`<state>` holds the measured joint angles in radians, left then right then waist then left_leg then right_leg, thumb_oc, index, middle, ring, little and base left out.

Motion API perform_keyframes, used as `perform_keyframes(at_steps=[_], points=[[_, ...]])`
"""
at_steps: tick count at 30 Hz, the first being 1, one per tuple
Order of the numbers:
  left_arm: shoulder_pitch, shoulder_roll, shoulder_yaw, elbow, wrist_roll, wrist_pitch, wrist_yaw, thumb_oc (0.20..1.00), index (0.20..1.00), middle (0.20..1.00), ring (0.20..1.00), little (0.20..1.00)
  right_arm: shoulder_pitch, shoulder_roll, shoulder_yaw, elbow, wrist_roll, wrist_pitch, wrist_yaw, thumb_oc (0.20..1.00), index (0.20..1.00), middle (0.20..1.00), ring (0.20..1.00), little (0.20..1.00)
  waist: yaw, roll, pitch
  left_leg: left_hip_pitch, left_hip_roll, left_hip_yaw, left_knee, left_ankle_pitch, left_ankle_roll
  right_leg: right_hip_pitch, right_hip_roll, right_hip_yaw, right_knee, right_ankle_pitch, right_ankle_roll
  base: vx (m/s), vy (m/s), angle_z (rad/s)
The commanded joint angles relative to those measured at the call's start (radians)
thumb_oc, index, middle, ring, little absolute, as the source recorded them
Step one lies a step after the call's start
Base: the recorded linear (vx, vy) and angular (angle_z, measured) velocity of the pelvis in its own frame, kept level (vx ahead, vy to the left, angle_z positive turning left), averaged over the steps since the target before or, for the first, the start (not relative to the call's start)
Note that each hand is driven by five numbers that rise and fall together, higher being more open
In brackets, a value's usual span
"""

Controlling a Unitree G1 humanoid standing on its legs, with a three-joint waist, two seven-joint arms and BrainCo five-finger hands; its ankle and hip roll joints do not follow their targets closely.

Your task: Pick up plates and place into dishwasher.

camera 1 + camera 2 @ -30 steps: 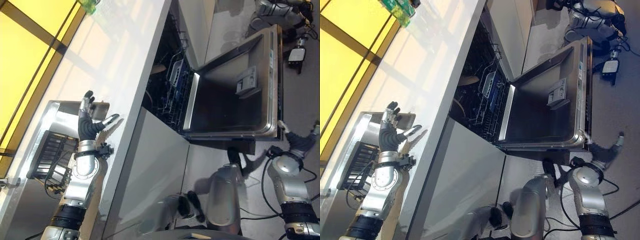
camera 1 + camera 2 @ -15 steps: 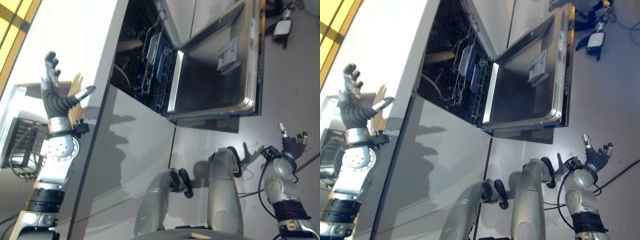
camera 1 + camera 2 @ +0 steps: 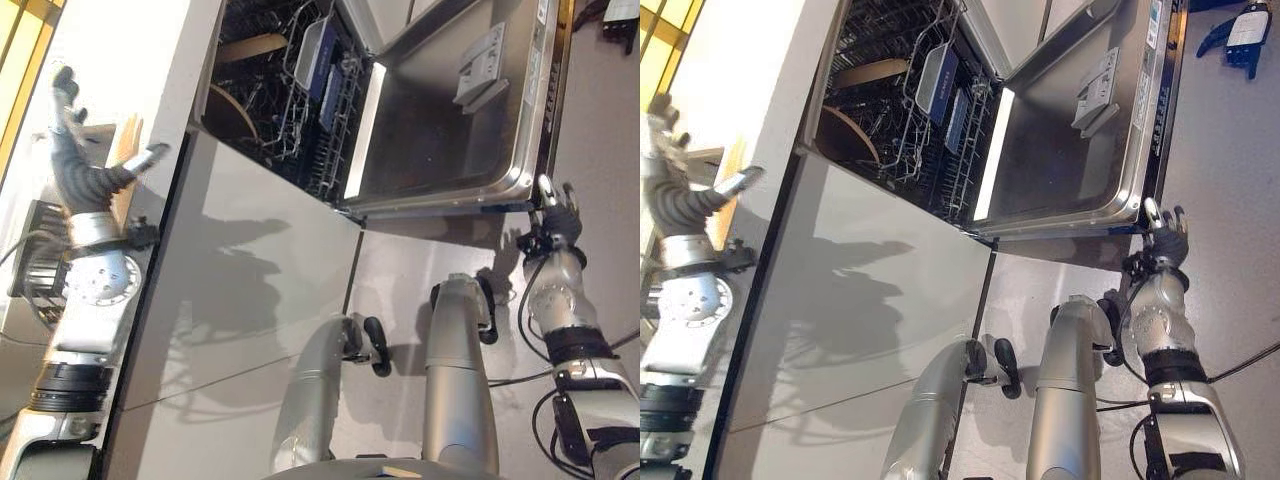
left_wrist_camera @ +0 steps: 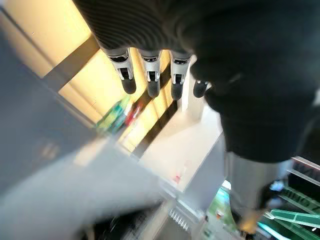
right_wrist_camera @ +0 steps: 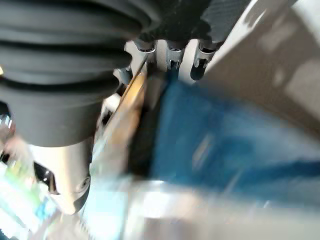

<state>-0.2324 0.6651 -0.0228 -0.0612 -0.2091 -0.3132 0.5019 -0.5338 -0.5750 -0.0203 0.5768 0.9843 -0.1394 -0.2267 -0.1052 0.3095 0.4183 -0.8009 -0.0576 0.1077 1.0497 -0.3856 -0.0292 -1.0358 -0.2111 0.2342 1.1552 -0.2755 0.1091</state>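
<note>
Fingers of my left hand (image 3: 85, 175) stood straight and spread above the counter (image 3: 150, 60), thumb out to the side, with nothing in them; those of my right hand (image 3: 556, 205) were loosely straight as well and empty, just below the outer edge of the dishwasher door (image 3: 470, 130). Two tan plates (image 3: 245, 47) already stood inside the dishwasher, in the rack (image 3: 300, 90) behind the lowered door, one near the top of the opening and one lower; what else sat in that rack I could not tell. My left hand's tan shadow lay on the counter by my left thumb, to the left of the dishwasher. I judged the main risk lay at the door: my right hand hung so close to its rim that a careless swing could knock it, or jar the rack and rattle the plates. On the other side, a reach made with such a spread hand could push a plate along the counter rather than close on it.
</note>
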Motion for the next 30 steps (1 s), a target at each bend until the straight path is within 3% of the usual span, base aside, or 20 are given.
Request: perform_keyframes(at_steps=[1, 4, 10, 13, 19, 30], points=[[0.061, -0.112, -0.107, 0.034, -0.035, 0.027, -0.055, 1.0, 1.0, 1.0, 1.0, 1.0, -0.165, -0.036, 0.03, -0.1, -0.042, -0.043, 0.126, 1.0, 1.0, 1.0, 1.0, 1.0, -0.008, 0.028, 0.102, -0.064, 0.003, -0.009, 0.104, 0.001, 0.037, 0.042, 0.032, -0.063, 0.044, -0.082, -0.134, 0.0, -0.033, 0.06], [0.068, -0.11, -0.093, 0.039, -0.042, 0.017, -0.067, 1.0, 1.0, 1.0, 1.0, 1.0, -0.183, -0.019, 0.059, -0.149, -0.068, -0.005, 0.17, 1.0, 1.0, 1.0, 1.0, 1.0, 0.0, 0.021, 0.102, -0.061, 0.001, -0.021, 0.098, 0.006, 0.036, 0.05, 0.038, -0.071, 0.041, -0.082, -0.134, 0.0, -0.014, 0.0], [0.051, -0.081, -0.059, 0.042, -0.065, 0.023, -0.123, 1.0, 1.0, 1.0, 1.0, 1.0, -0.226, -0.021, 0.155, -0.2, -0.125, 0.194, 0.32, 1.0, 1.0, 1.0, 1.0, 1.0, 0.029, -0.01, 0.102, -0.038, 0.001, -0.046, 0.077, 0.028, 0.029, 0.089, 0.036, -0.099, 0.011, -0.069, -0.139, 0.0, -0.07, 0.02], [0.029, -0.07, -0.053, 0.037, -0.058, 0.046, -0.139, 1.0, 1.0, 1.0, 1.0, 1.0, -0.249, -0.02, 0.205, -0.217, -0.108, 0.232, 0.348, 1.0, 1.0, 1.0, 1.0, 1.0, 0.048, -0.031, 0.102, -0.016, 0.0, -0.063, 0.053, 0.052, 0.027, 0.12, 0.033, -0.118, -0.018, -0.059, -0.141, -0.01, -0.117, 0.11], [-0.005, -0.06, -0.056, 0.045, -0.04, 0.068, -0.151, 1.0, 1.0, 1.0, 1.0, 1.0, -0.271, 0.017, 0.255, -0.287, -0.058, 0.206, 0.375, 1.0, 1.0, 1.0, 1.0, 1.0, 0.071, -0.063, 0.102, 0.014, -0.004, -0.091, 0.018, 0.08, 0.028, 0.166, 0.039, -0.143, -0.057, -0.045, -0.142, -0.01, -0.079, 0.12], [-0.032, -0.062, -0.048, 0.068, -0.052, 0.085, -0.171, 1.0, 1.0, 1.0, 1.0, 1.0, -0.235, 0.075, 0.259, -0.33, -0.098, 0.156, 0.385, 1.0, 1.0, 1.0, 1.0, 1.0, 0.103, -0.123, 0.098, 0.143, -0.01, -0.123, -0.038, 0.078, 0.029, 0.336, 0.035, -0.18, -0.146, -0.035, -0.139, 0.04, 0.011, 0.05]])
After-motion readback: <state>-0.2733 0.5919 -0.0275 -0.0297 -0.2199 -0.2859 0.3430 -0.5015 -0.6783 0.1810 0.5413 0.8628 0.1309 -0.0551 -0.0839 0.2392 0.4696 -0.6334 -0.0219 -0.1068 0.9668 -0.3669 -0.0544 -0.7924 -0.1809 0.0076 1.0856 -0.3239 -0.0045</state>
